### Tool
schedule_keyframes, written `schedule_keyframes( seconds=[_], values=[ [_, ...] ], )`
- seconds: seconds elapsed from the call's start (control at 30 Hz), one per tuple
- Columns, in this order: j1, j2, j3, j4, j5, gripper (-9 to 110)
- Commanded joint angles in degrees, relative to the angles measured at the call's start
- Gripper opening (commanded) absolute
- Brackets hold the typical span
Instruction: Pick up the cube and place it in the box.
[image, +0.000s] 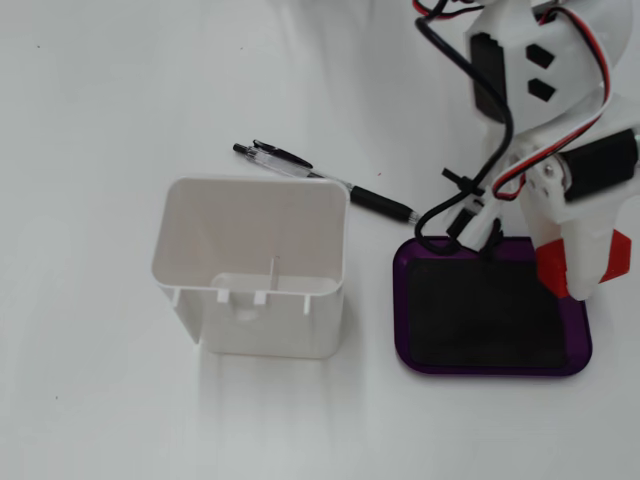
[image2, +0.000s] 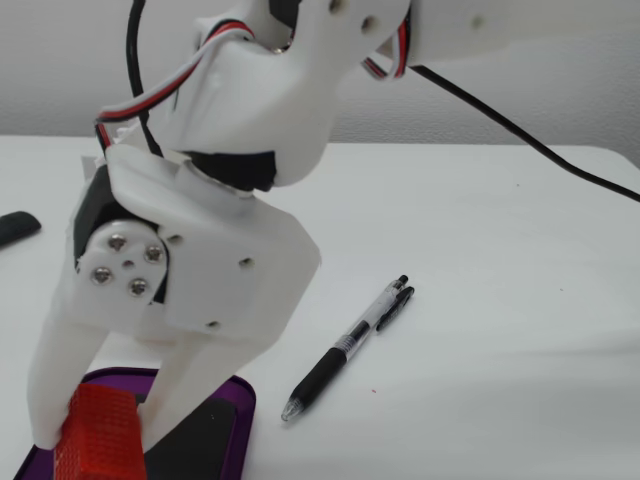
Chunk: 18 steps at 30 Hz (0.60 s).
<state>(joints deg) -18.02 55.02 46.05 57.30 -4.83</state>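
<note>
We see the arm enter at the upper right of a fixed view, wrist pitched down, fingers pointing at the box (image: 489, 357). The gripper (image: 580, 268) sits over the box's right edge there, mid-right of the frame. In the other fixed view the gripper (image2: 95, 440) fills the left half, fingers reaching down to the lower left corner over the box (image2: 235, 400).

Jaws narrow, clamped on the cube (image2: 98, 438), one white finger on each side. The cube (image: 551, 270) is over the box's right rim; we can't tell whether it touches the black floor.

The pen (image: 330, 182) lies upper centre, just off the box's top-left corner. The white container (image: 253, 266) stands at centre left.
</note>
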Motion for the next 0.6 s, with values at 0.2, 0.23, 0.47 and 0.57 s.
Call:
schedule_keyframes(
  seconds=[0.2,0.23,0.47,0.57],
  values=[
    [-0.3,1.5,-1.8,1.3,-3.4,5],
    [-0.3,1.5,-1.9,1.8,-3.5,6],
    [0.6,1.5,-1.9,2.2,-3.4,8],
    [0.8,1.8,-1.9,2.2,-3.4,9]
  ],
)
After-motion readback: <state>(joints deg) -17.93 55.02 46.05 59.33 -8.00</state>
